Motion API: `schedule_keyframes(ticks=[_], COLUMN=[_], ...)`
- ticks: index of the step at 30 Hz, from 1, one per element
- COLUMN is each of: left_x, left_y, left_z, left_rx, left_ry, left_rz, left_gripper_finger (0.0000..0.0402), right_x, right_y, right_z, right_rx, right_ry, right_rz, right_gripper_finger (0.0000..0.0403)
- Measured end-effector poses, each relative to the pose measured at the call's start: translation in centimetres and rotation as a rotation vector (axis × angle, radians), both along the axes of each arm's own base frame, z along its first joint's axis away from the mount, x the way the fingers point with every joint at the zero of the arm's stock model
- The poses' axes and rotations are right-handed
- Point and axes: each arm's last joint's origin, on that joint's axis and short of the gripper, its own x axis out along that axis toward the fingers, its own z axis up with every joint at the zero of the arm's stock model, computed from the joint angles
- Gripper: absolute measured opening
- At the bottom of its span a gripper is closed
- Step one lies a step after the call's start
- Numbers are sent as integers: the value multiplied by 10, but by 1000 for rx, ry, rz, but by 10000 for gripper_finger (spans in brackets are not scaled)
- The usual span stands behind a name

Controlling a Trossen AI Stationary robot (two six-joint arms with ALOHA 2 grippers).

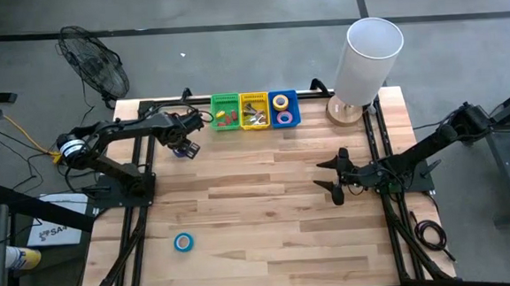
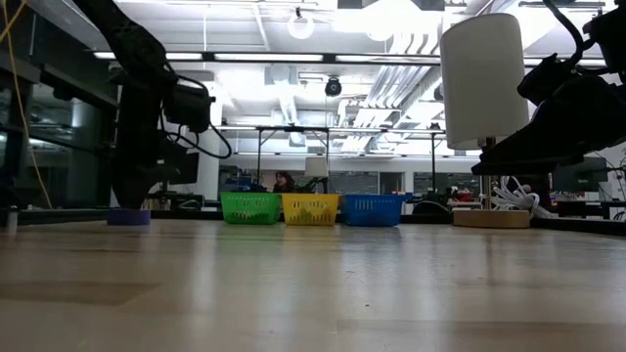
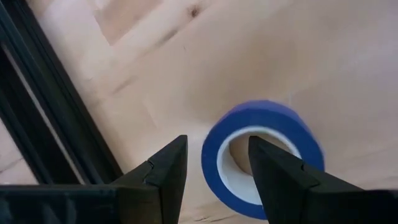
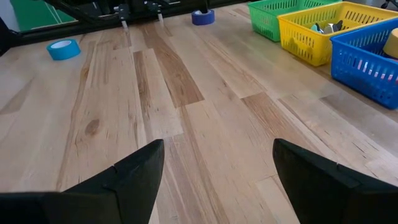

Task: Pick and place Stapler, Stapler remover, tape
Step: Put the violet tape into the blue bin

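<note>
A pale wooden tabletop [image 1: 268,213] made of butcher-block planks fills the overhead view, with a dark robot arm at each side. Next in size is a tall white cylinder [image 1: 365,61] on a round wooden base, standing at the far right corner of the tabletop.

Along the far edge sit three small plastic baskets in a touching row. The green basket [image 1: 226,113] holds a few small items too small to identify. The yellow basket [image 1: 254,111] in the middle holds small silvery pieces. The blue basket [image 1: 284,109], nearest the cylinder, holds two tape rolls, one yellow [image 1: 280,101] and one purple [image 1: 285,118].

The left gripper [image 3: 214,165] is near the far left part of the tabletop, just beside the green basket. Its two dark fingers [image 3: 165,174] are partly open and hover just above a dark blue tape roll [image 3: 264,146] that lies flat on the wood: one finger is over the roll's white-lined open centre and the other is outside the ring. The fingers do not press on the roll.

The right gripper [image 1: 336,174] waits over the right side of the tabletop, well apart from the baskets, with its fingers [image 4: 118,183] spread wide and holding nothing.

A light blue tape roll [image 1: 183,242] lies flat by itself near the front left of the tabletop, well apart from both grippers.
</note>
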Motion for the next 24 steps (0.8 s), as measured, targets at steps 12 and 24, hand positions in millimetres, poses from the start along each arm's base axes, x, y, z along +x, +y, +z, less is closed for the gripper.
schedule_keyframes(ticks=[12, 24], left_x=[-8, -4], left_y=[-7, -5], left_z=[-19, -17], left_rx=[-14, -17], left_ry=[-12, -62], left_rz=[17, -95], left_gripper_finger=[135, 34], right_x=[0, -1], right_y=[0, -3], right_z=[0, 1], right_rx=[0, 21], right_ry=[0, -41], right_rz=[0, -142], right_gripper_finger=[291, 291])
